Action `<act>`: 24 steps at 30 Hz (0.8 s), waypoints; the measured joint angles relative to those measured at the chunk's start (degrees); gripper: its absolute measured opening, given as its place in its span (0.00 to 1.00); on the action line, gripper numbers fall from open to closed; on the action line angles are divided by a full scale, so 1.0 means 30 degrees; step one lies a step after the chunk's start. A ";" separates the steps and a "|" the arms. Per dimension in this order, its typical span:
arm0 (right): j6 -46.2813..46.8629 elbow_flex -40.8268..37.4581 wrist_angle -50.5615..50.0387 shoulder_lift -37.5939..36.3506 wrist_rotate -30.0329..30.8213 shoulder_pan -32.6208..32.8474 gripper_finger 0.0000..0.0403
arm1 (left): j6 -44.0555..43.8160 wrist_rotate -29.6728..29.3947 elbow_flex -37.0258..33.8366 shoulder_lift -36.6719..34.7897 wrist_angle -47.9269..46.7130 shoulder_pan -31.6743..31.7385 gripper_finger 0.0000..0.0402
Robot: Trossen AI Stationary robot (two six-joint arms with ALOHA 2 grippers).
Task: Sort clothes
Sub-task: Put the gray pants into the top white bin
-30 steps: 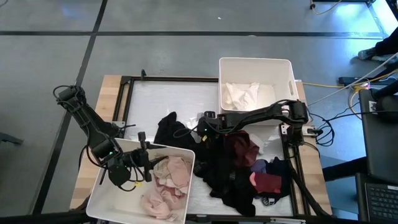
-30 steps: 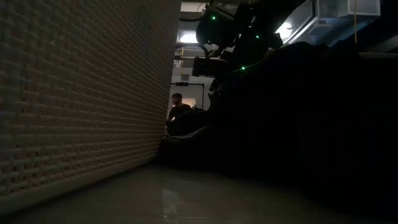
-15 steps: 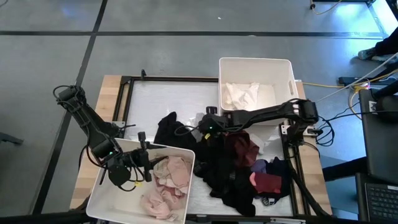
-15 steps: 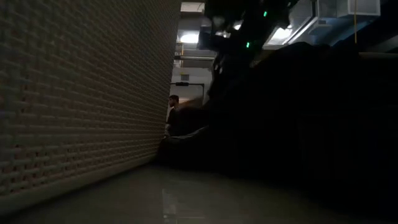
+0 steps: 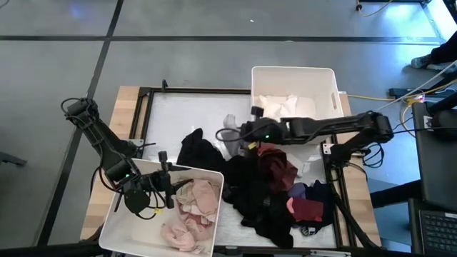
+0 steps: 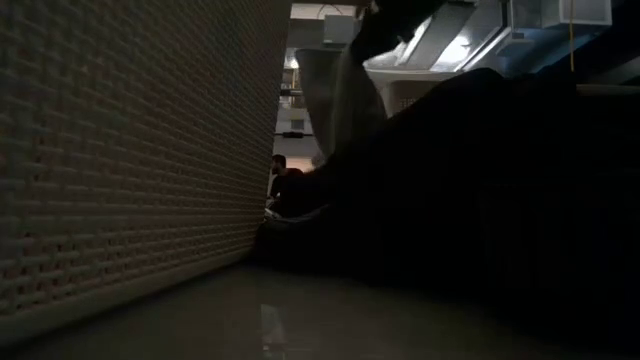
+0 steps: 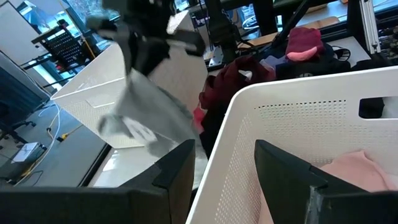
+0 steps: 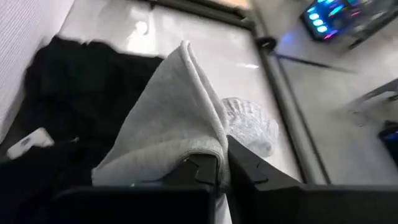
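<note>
The white-topped table carries two white bins and a heap of clothes.

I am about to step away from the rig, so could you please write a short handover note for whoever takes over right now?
Right gripper: shut on a grey garment, lifted above the table beside the far bin.
Left gripper: open, holding nothing, over the near bin.
Done: pink clothes lie in the near bin; white clothes lie in the far bin.
Left: the mixed pile of black, maroon, red and purple garments lies unsorted on the table between the bins. The grey garment has yet to be dropped in a bin.
</note>
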 joint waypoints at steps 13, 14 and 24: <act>-0.1089 0.0000 0.2355 -0.2898 0.2562 -0.0015 0.04 | -0.0003 0.0003 0.0000 0.0000 -0.0007 0.0000 0.39; -0.1219 0.0000 0.2501 -0.3036 0.2779 -0.0015 0.04 | 0.0029 0.0003 0.0000 0.0000 -0.0007 0.0000 0.39; -0.4014 0.0000 0.5099 -0.4474 0.6476 -0.0015 0.05 | 0.0052 0.0000 0.0000 0.0000 0.0000 0.0000 0.39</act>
